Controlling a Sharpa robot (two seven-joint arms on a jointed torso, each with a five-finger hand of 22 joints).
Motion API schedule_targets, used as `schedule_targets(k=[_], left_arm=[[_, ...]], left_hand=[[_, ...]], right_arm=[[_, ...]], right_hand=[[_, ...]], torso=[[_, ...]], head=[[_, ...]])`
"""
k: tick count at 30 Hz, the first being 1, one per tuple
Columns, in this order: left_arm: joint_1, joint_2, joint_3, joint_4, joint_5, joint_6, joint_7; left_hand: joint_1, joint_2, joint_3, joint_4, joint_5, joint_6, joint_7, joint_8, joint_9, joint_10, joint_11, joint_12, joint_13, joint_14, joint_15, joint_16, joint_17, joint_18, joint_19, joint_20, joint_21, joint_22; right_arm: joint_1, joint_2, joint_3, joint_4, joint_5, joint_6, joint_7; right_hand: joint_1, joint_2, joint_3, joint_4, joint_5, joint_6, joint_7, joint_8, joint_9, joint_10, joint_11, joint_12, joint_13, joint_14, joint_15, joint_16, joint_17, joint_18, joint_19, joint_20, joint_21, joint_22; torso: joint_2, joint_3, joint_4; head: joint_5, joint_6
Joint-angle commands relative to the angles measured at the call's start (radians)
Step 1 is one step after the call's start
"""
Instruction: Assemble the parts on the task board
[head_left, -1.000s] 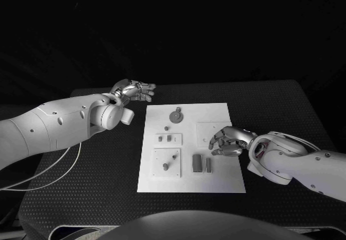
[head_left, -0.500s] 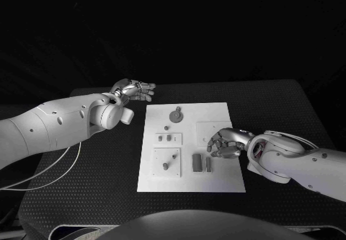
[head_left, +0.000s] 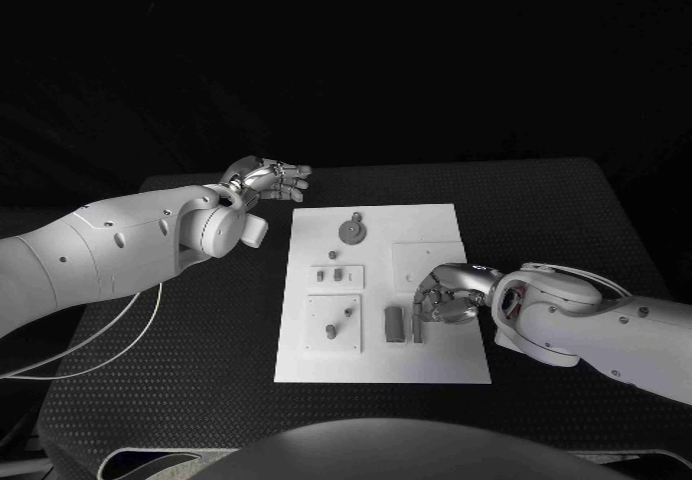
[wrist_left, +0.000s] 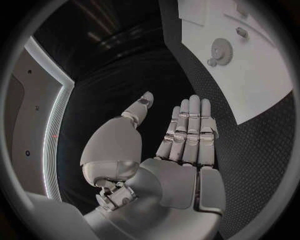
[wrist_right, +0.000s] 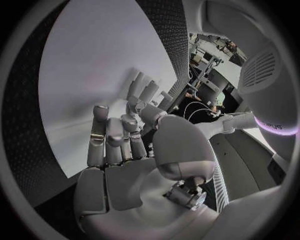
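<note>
On the black textured tabletop (head_left: 173, 380), centre: one flat white rectangular task board (head_left: 433, 370), long side running away from me, carrying small grey parts.

Item 1, two short grey upright bars (head_left: 394, 324), standing side by side in the near half of the board. I judge them light, rigid and smooth, likely plastic or metal, so slippery under metal fingertips; best pinched across the narrow faces, near the top. My right hand (head_left: 444, 297) sits just beside them, on their right, low over the board; the fingers are curled toward the bar nearer my hand. Whether they touch it or hold anything I cannot tell.

Item 2, small grey round toothed disc with a knob beside it (head_left: 352, 231), far half of the board. Thin, stiff, light; I would take it by the rim. Well apart from both hands.

Item 3, raised white oblong plate with two small grey pegs (head_left: 338, 275), middle left of the board. Tiny pieces, easily tipped.

Item 4, larger white square plate with grey pieces on it (head_left: 332, 325), nearer me, left of the bars.

Item 5, my left hand (head_left: 267, 178), off the board beyond its far left corner, over the tabletop. Fingers straight and side by side, thumb apart, holding nothing.
</note>
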Motion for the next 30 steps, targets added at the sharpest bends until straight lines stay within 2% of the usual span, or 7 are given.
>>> schedule_targets(k=[1,10,18,23,27,30], left_arm=[[0.001,0.001,0.001,0.002,0.0,0.013,0.005],[0.001,0.001,0.001,0.002,0.0,0.013,0.005],[0.001,0.0,0.001,0.002,0.0,0.014,0.003],[0.001,0.001,0.001,0.002,0.0,0.016,0.001],[0.001,0.002,0.001,0.001,0.0,0.017,0.001],[0.001,0.002,0.001,0.0,0.0,0.016,0.0]], left_hand=[[-0.008,0.003,-0.001,0.003,-0.002,-0.009,0.001,0.004,-0.002,-0.007,-0.001,0.0,-0.002,0.001,0.004,-0.004,0.002,-0.005,-0.009,0.001,0.005,-0.002],[-0.009,0.004,-0.001,0.004,-0.002,-0.01,0.002,0.004,-0.002,-0.008,0.0,-0.001,-0.002,0.001,0.004,-0.004,0.002,-0.005,-0.009,0.001,0.005,-0.002],[-0.01,0.005,-0.001,0.005,-0.002,-0.011,0.002,0.004,-0.002,-0.009,0.0,-0.001,-0.002,0.001,0.004,-0.005,0.003,-0.005,-0.009,0.001,0.005,-0.002],[-0.01,0.005,-0.001,0.006,-0.002,-0.012,0.002,0.004,-0.002,-0.009,0.0,-0.001,-0.002,0.001,0.004,-0.005,0.003,-0.005,-0.009,0.001,0.005,-0.002],[-0.01,0.005,-0.001,0.006,-0.002,-0.012,0.002,0.004,-0.003,-0.01,0.0,-0.001,-0.002,0.001,0.004,-0.005,0.003,-0.005,-0.009,0.001,0.005,-0.002],[-0.01,0.005,-0.001,0.006,-0.002,-0.012,0.002,0.004,-0.003,-0.01,0.0,-0.001,-0.002,0.001,0.004,-0.006,0.004,-0.005,-0.009,0.001,0.005,-0.002]], right_arm=[[-0.005,0.005,-0.001,-0.005,-0.013,0.053,0.005],[-0.011,0.017,-0.002,-0.01,-0.014,0.063,0.007],[-0.014,0.022,-0.002,-0.015,-0.027,0.003,-0.016],[-0.019,0.037,-0.002,-0.022,-0.065,-0.046,-0.041],[-0.031,0.046,-0.002,-0.025,-0.096,-0.062,-0.061],[-0.039,0.048,-0.002,-0.028,-0.122,-0.069,-0.068]], right_hand=[[-0.001,0.01,-0.007,0.001,0.004,0.009,0.003,0.004,-0.002,-0.005,-0.004,-0.001,-0.001,-0.007,0.001,0.0,0.001,-0.001,-0.006,0.001,-0.001,0.021],[-0.002,0.011,-0.008,0.001,0.004,0.011,0.002,0.004,-0.003,-0.006,-0.005,-0.001,-0.001,-0.008,-0.001,0.001,0.002,-0.001,-0.008,0.001,-0.001,0.021],[-0.005,0.01,-0.013,0.002,0.004,0.013,0.001,0.006,-0.004,-0.006,-0.007,0.0,-0.001,-0.007,-0.003,0.003,0.006,-0.001,-0.009,0.002,0.001,0.021],[-0.057,-0.019,-0.029,0.024,0.004,0.045,-0.013,0.021,-0.007,0.0,-0.019,0.002,-0.003,0.01,-0.01,0.009,0.022,-0.001,0.003,0.006,0.008,0.017],[-0.063,-0.04,-0.023,0.03,0.004,0.065,-0.022,0.031,-0.009,0.035,-0.027,0.022,0.019,0.034,-0.017,0.015,0.041,-0.001,0.014,0.0,0.012,0.016],[-0.057,-0.054,-0.017,0.025,0.004,0.095,-0.036,0.047,-0.006,0.077,-0.041,0.044,0.043,0.063,-0.022,0.023,0.064,-0.001,0.026,-0.007,0.018,0.016]], torso=[[0.0,0.0,0.0001],[0.0,0.0004,-0.0004],[0.0,0.0,0.0001],[0.0,0.0001,-0.0003],[0.0,0.0002,0.0005],[0.0,0.0003,0.0007]], head=[[0.0,-0.001],[0.0,-0.004],[0.0,-0.005],[-0.001,-0.006],[-0.001,-0.006],[-0.002,-0.006]])
